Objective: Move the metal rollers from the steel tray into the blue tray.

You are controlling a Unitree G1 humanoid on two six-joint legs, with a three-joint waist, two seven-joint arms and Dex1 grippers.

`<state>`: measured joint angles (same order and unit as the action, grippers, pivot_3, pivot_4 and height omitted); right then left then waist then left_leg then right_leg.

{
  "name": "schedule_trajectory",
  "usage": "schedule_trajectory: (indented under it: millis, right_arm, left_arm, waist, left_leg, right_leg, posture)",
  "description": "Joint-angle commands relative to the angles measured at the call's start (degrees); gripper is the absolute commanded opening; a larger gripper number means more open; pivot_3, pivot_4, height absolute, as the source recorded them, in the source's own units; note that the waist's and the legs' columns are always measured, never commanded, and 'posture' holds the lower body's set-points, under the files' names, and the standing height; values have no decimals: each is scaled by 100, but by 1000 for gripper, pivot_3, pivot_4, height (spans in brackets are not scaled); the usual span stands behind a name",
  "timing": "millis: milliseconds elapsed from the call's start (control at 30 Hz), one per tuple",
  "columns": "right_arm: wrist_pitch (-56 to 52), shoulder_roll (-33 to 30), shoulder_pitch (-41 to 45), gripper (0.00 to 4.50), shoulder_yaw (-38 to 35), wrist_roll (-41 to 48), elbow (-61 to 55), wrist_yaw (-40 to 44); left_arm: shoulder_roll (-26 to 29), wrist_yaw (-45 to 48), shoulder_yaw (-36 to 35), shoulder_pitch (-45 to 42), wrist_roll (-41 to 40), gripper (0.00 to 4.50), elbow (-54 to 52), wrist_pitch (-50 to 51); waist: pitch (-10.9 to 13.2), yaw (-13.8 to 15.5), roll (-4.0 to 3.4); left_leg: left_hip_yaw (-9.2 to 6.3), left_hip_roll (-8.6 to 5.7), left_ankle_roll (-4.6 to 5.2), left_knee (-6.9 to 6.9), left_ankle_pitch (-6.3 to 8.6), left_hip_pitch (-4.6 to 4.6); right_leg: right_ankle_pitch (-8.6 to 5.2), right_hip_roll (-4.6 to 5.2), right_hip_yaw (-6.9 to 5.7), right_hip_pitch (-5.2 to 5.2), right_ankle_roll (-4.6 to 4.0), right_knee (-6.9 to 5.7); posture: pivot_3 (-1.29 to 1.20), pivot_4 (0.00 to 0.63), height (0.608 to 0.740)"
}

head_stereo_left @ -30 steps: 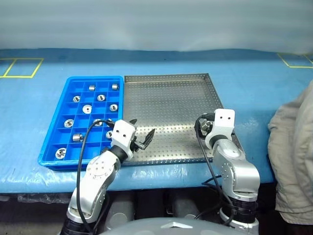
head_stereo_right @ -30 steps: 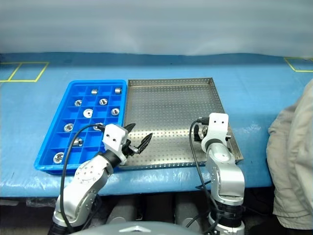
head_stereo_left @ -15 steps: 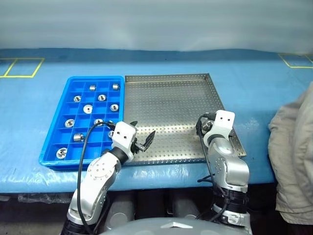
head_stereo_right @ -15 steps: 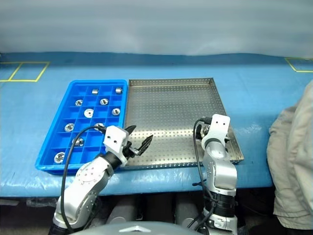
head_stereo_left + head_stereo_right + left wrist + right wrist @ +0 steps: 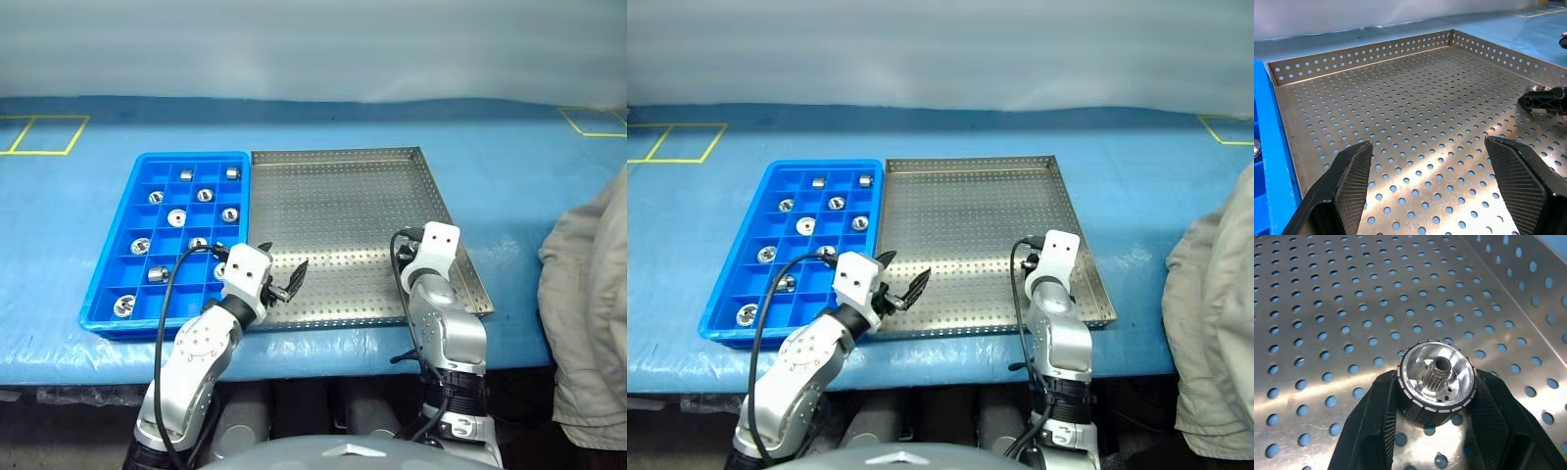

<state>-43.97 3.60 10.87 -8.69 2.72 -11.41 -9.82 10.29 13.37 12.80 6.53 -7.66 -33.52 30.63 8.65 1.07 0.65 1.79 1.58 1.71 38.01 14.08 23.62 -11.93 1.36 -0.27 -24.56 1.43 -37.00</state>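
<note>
Here, from the head views, the steel tray [image 5: 343, 196] is the landmark: the blue tray [image 5: 108, 284] touches its left rim, rollers already in its compartments. The right gripper [image 5: 1435, 423] sits at the steel tray's near right corner.

Its wrist view shows both fingers clamped on a metal roller [image 5: 1436, 382]; lift straight up before crossing.

Left wrist view: the left gripper [image 5: 1427, 183] spread, empty, over the steel tray's near left floor.

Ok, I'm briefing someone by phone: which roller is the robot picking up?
Find the steel tray right of the blue tray. Near its right rim, the right gripper is shut on a metal roller. It is the only roller in that tray; the others sit in blue compartments.
</note>
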Motion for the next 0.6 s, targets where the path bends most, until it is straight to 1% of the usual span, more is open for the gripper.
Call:
schedule_trajectory:
  millis: [33, 267, 400, 567, 600]
  right_arm:
    - [-141, -162, 273, 1773, 373, 75, -442, 346]
    - [-348, -521, 1040, 1773, 1262, 273, -519, 1342]
    - [-247, -515, 1498, 1773, 1703, 408, -310, 1848]
    - [-69, -440, 1914, 1773, 2232, 540, 88, 2479]
    - [-37, -402, 1959, 1773, 2321, 563, 153, 2567]
  left_arm:
    - [-104, -226, -96, 47, 81, 3992, -240, -156]
    - [-120, -513, -267, 497, 265, 3992, -536, -457]
    - [-216, -771, -484, 862, 393, 3992, -729, -822]
    - [-169, -1046, -739, 1339, 768, 3992, -987, -1187]
    - [-202, -1079, -859, 1445, 726, 3992, -1054, -1210]
  waist:
    - [0, 2, 0]
    - [1, 83, 1]
    - [1, 215, 2]
    - [2, 471, 3]
    - [3, 520, 3]
  left_leg:
    - [0, 0, 0, 0, 0, 0]
    - [-1, 1, 1, -2, -1, -1]
    - [-8, 0, 1, -8, -1, 0]
    - [-11, -2, 1, -9, 0, 6]
    - [-11, -2, 1, -9, 0, 6]
  right_leg:
    - [1, 0, 0, 0, 2, 0]
    - [4, -2, -2, -1, 7, 0]
    - [13, -1, -8, -1, 21, 1]
    - [11, 2, -15, -2, 19, 8]
    - [11, 2, -16, -3, 19, 8]
  posture:
    - [164, 150, 740]
    - [257, 150, 740]
    - [319, 150, 740]
    - [428, 150, 740]
    - [437, 150, 740]
